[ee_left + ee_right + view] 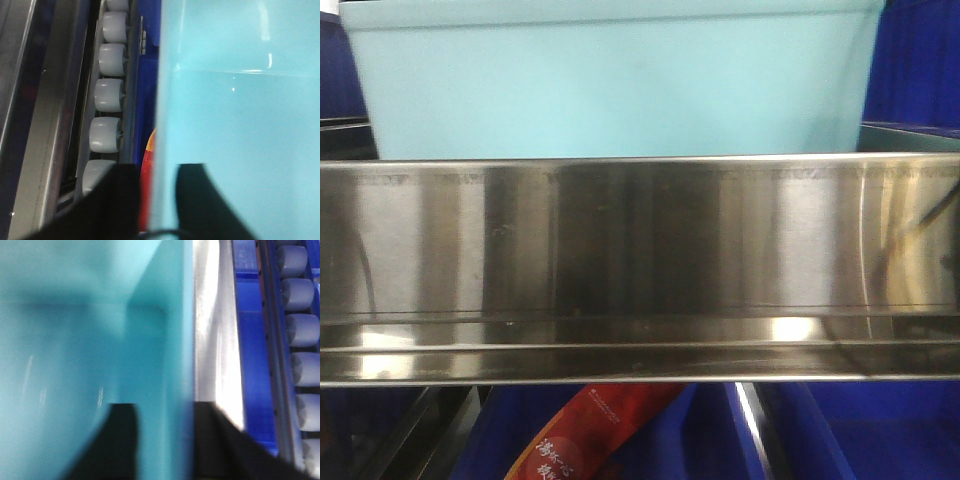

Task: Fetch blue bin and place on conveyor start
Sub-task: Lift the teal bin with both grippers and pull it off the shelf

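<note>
The blue bin (620, 85), a pale cyan tub, fills the top of the front view behind a shiny steel shelf rail (640, 260). In the left wrist view my left gripper (157, 167) straddles the bin's (240, 125) side wall, one black finger (122, 200) outside and one inside, shut on the wall. In the right wrist view my right gripper (165, 407) is shut on the opposite wall of the bin (75, 340) in the same way; this view is blurred. The conveyor start is out of view.
Rows of grey rollers (107, 95) (302, 330) run along both sides of the bin. Dark blue crates (910, 60) stand beside it and on the shelf below (860, 440). A red packet (590, 430) lies in the lower crate.
</note>
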`<action>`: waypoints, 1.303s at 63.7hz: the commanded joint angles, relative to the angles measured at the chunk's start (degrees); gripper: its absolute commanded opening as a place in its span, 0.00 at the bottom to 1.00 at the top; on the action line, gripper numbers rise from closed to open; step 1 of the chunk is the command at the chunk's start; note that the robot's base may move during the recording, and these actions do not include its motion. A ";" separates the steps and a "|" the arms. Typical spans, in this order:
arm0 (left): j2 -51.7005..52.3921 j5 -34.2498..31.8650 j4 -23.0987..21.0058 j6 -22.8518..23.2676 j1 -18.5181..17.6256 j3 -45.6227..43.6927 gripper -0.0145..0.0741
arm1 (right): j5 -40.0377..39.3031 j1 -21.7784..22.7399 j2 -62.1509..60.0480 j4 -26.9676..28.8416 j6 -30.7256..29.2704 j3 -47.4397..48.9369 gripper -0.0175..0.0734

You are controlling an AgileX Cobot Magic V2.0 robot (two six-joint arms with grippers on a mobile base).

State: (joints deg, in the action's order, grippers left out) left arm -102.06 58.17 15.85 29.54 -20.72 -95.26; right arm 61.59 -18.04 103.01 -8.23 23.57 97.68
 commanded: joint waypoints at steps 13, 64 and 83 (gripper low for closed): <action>0.18 -0.63 0.36 1.66 0.18 -0.35 0.04 | -0.54 0.27 -0.35 -2.72 2.66 0.53 0.01; 12.76 4.51 9.43 4.12 -6.86 -11.06 0.04 | 4.85 -4.45 -12.14 -10.16 5.43 12.08 0.01; 12.76 4.38 10.39 3.88 -7.47 -18.98 0.04 | 7.39 -4.45 -12.14 -11.08 2.85 19.78 0.01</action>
State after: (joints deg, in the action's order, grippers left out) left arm -90.23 63.80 25.49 33.21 -27.73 -112.87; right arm 69.15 -22.28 91.54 -18.14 27.45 116.15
